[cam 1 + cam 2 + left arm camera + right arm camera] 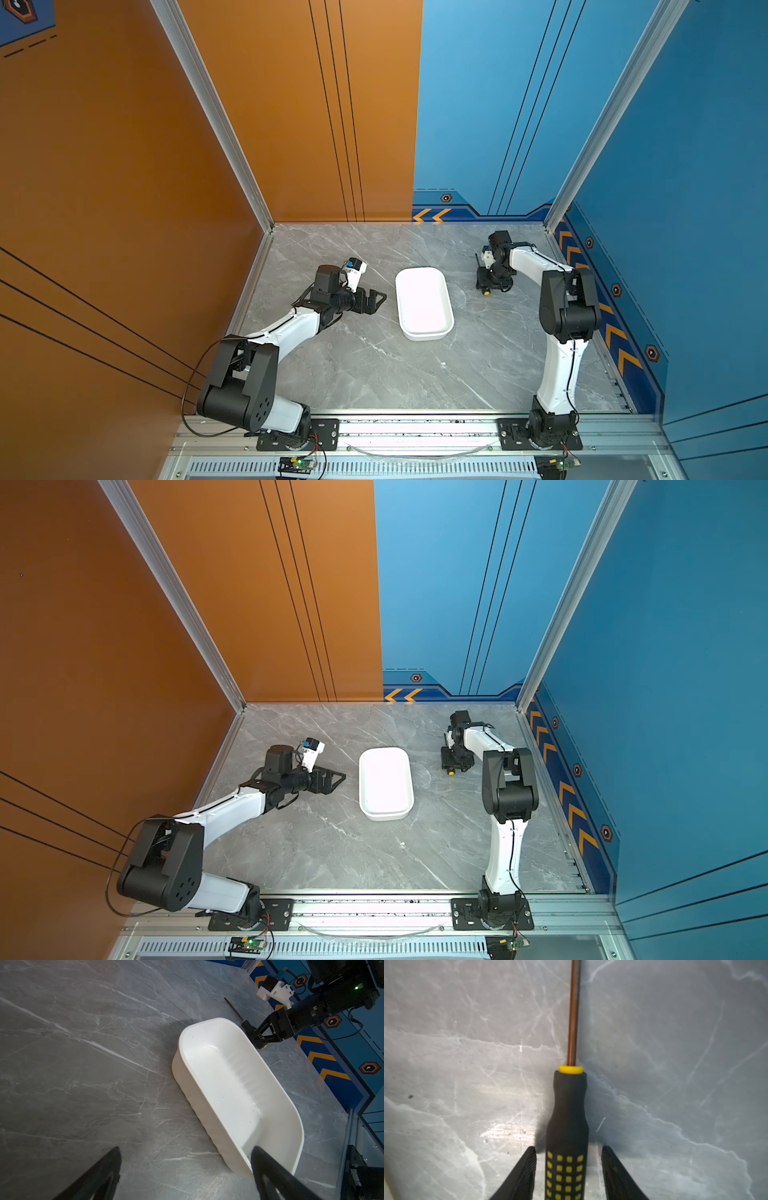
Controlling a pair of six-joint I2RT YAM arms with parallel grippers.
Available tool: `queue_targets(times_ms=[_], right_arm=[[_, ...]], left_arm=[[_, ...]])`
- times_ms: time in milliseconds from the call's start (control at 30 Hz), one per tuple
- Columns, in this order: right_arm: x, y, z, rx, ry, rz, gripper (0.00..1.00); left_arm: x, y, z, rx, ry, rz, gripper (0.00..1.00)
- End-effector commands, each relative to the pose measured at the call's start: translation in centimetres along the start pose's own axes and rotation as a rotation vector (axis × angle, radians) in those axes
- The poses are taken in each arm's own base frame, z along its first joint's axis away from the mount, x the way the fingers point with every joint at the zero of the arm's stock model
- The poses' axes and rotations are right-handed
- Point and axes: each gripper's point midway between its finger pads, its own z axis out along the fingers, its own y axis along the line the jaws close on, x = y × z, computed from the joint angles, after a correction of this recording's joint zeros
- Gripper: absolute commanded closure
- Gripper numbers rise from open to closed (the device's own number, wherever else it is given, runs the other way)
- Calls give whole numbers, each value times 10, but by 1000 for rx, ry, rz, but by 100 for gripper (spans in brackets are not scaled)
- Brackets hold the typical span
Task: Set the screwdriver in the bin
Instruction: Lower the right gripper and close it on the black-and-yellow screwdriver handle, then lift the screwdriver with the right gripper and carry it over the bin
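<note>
Marble table (pixel 374 374), bin (pixel 426 335) central, left claw (pixel 379 300) wide open, right claw (pixel 568 1148) part-open astride screwdriver (pixel 569 1105)

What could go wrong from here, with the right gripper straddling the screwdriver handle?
1. The right gripper straddles the screwdriver's round handle with gaps either side; it might roll or slip on closing.
2. The jaws sit near the handle's rear, so the long shaft may droop and catch the bin's rim.

Overhead stereo pair; close, low wrist views
</note>
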Motion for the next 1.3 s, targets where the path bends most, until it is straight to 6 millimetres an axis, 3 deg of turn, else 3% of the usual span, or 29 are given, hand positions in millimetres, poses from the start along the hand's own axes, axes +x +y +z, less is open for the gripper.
queue_targets(times_ms=[0,233,633,833,967,1267], right_arm=[[10,-2,5,25,52,-3,58],[10,-2,3,25,50,-6,68],[6,0,-7,-29,26,45,93],[-10,15,-65,-96,-99,99,98],[-4,38,-108,-139,-159,124,98],[46,139,-182,-129,-284,11,100]], left_arm=[[-4,-3,-1,-5,7,31,2],[-4,-3,-2,-10,15,30,2],[-4,-2,-4,-26,16,38,2],[-3,2,-5,-49,16,37,2],[-6,2,-6,-43,9,34,2],[-12,-2,-4,2,-2,8,2]])
